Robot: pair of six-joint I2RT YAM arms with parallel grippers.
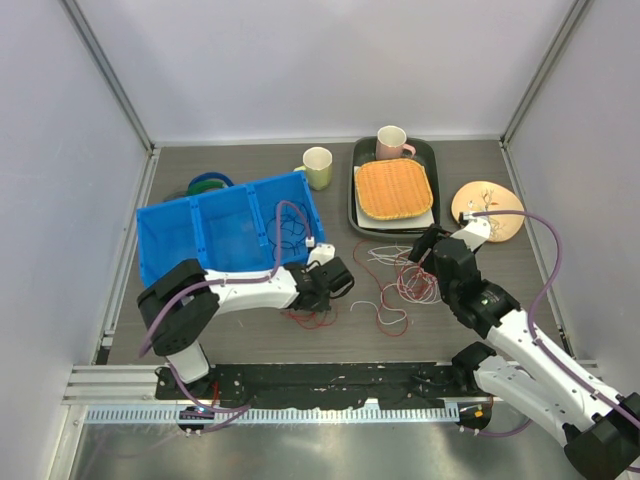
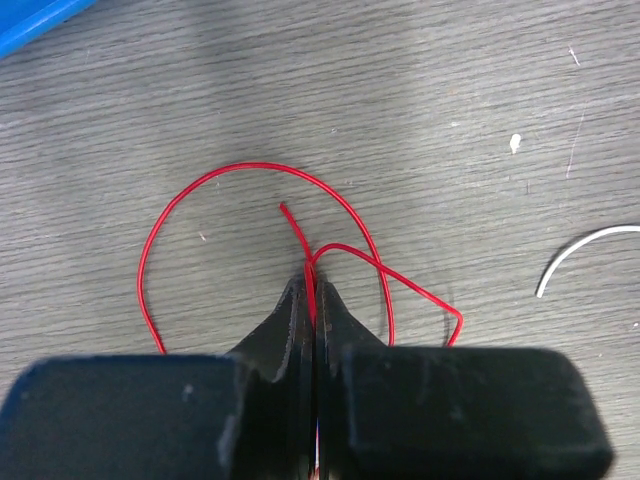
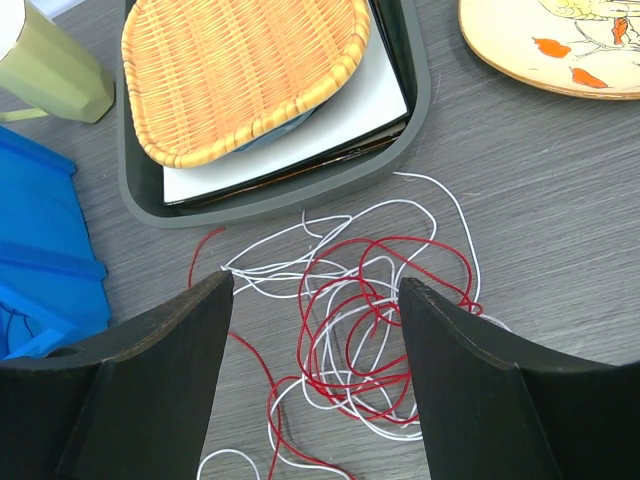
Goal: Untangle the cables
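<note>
My left gripper (image 2: 312, 290) is clenched on a red wire (image 2: 258, 166), jaws pressed flat together with the strand pinched at the tips. The wire curls into a loop on the table (image 2: 450, 90) just beyond them, and a white wire (image 2: 575, 252) ends a little to the right, apart from it. From the top view this happens just near of the bin (image 1: 200, 235), by its right corner.

My right gripper (image 3: 315, 285) hangs released, jaws wide, grasping nothing, over the main tangle of cables (image 3: 350, 340). Those are red and white loops heaped together on the table, just near of the tray (image 3: 220, 213) holding the basket (image 3: 240, 70). A plate (image 3: 540, 50) lies far right of the tangle.
</note>
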